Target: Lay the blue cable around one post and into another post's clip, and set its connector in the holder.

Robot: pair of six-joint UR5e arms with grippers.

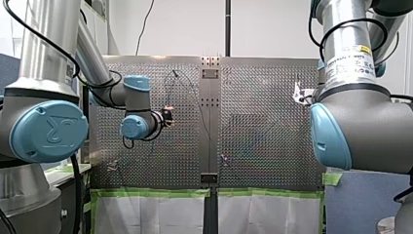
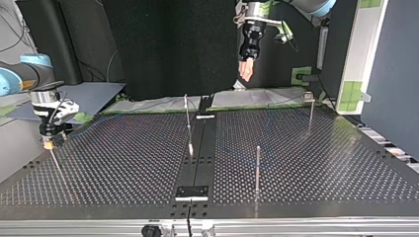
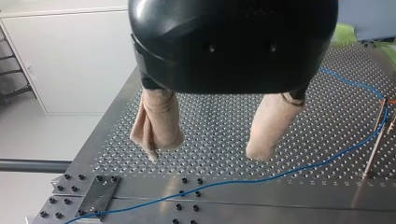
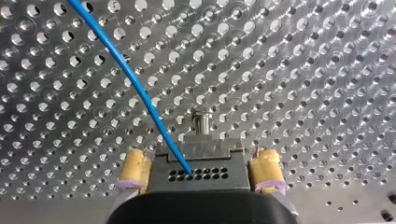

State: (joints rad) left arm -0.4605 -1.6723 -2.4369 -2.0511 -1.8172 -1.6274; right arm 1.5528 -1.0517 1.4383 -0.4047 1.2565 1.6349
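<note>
In the front view the perforated tabletop [image 1: 263, 126] fills the middle. My left arm [image 1: 134, 105] reaches in over it at nine o'clock and my right arm [image 1: 360, 126] blocks three o'clock; the cable is too faint there to trace. In the top view the left fingers [image 2: 245, 70], beige-padded, hang high beyond the tabletop's far edge at twelve o'clock, well apart from everything. The right fingers [image 2: 47, 142] sit low at nine o'clock, close over the tabletop, and thin posts [image 2: 257, 168] rise in the stretch between. In the left wrist view the left fingers are spread wide with nothing between them. Below them the blue cable [image 3: 243, 181] lies on the tabletop from seven o'clock across to one post [image 3: 375, 149] at three o'clock, bends there and heads off toward one o'clock. I cannot tell whether it sits in a clip. In the right wrist view the yellow pads of the right fingers are closed against both sides of the connector [image 4: 201, 173], where the cable ends. The connector is pressed up to the metal holder [image 4: 212, 145] just ahead of it. I judge that the routing is largely done and the left arm's part is over. What is left is to seat the connector fully in the holder and let it go.
</note>
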